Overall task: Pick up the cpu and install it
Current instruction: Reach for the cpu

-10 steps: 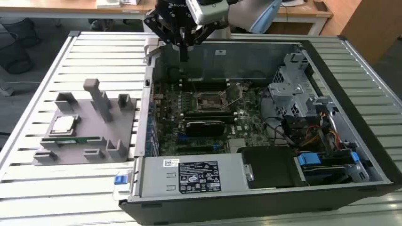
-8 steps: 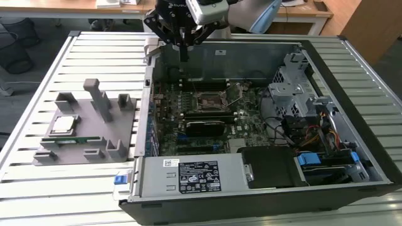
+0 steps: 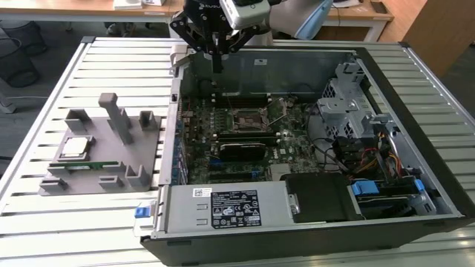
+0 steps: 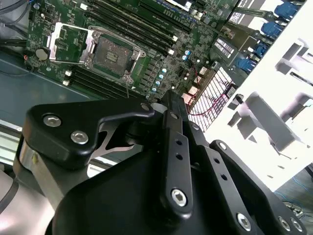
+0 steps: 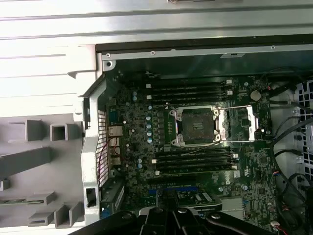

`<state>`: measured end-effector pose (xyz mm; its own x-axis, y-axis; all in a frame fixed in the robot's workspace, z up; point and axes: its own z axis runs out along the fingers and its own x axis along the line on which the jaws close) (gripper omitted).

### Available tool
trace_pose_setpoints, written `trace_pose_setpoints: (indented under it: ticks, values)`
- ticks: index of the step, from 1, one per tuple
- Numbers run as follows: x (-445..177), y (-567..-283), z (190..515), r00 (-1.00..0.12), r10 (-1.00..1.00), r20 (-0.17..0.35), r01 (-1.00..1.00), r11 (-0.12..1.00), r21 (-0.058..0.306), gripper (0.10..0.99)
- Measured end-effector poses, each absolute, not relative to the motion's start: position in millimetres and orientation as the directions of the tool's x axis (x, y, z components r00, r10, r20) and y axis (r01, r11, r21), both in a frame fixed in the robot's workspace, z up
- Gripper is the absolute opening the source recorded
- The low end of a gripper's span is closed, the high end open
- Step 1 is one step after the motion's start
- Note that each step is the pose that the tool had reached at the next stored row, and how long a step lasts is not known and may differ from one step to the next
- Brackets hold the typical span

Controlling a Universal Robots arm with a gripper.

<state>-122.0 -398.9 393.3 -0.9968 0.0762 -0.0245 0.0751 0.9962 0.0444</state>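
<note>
The cpu (image 3: 75,146), a small square chip with a silver top and pale rim, lies flat on the grey holder (image 3: 104,150) on the exterior view's left, outside the computer case. My gripper (image 3: 217,69) hangs over the far wall of the open case, well away from the cpu. Its fingers are shut together with nothing between them. The motherboard's cpu socket (image 3: 248,118) is empty, and its metal lid (image 5: 239,125) is flipped open beside it. Both wrist views look down past the gripper (image 4: 168,100) (image 5: 168,209) at the socket (image 4: 111,53) (image 5: 195,126).
A long green memory stick (image 3: 83,165) rests on the holder just in front of the cpu. Upright grey posts (image 3: 117,117) rise from the holder. The case (image 3: 222,208) has tall walls, a drive cage (image 3: 345,100) and cables (image 3: 371,161) on the exterior view's right.
</note>
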Motion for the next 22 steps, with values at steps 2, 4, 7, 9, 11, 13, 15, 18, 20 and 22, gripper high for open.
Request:
trace_pose_setpoints:
  ticks: [2, 4, 7, 9, 11, 13, 15, 18, 20, 22]
  values:
    - [-122, -399, 393, -0.997, 0.076, -0.024, 0.075, 0.996, 0.044, 0.114]
    - [-123, -399, 393, -0.997, 0.076, -0.024, 0.075, 0.996, 0.044, 0.114]
    - [-126, -399, 393, -0.997, 0.076, -0.024, 0.075, 0.996, 0.044, 0.114]
    - [-128, -399, 393, -0.997, 0.076, -0.024, 0.075, 0.996, 0.044, 0.114]
    - [-129, -399, 393, -0.997, 0.076, -0.024, 0.075, 0.996, 0.044, 0.114]
    - [-131, -399, 393, -0.997, 0.076, -0.024, 0.075, 0.996, 0.044, 0.114]
    - [-133, -399, 393, -0.997, 0.076, -0.024, 0.075, 0.996, 0.044, 0.114]
    - [-135, -399, 393, -0.997, 0.076, -0.024, 0.075, 0.996, 0.044, 0.114]
    - [-137, -399, 393, -0.997, 0.076, -0.025, 0.075, 0.996, 0.044, 0.114]
    - [-138, -399, 393, -0.997, 0.076, -0.024, 0.075, 0.996, 0.044, 0.114]
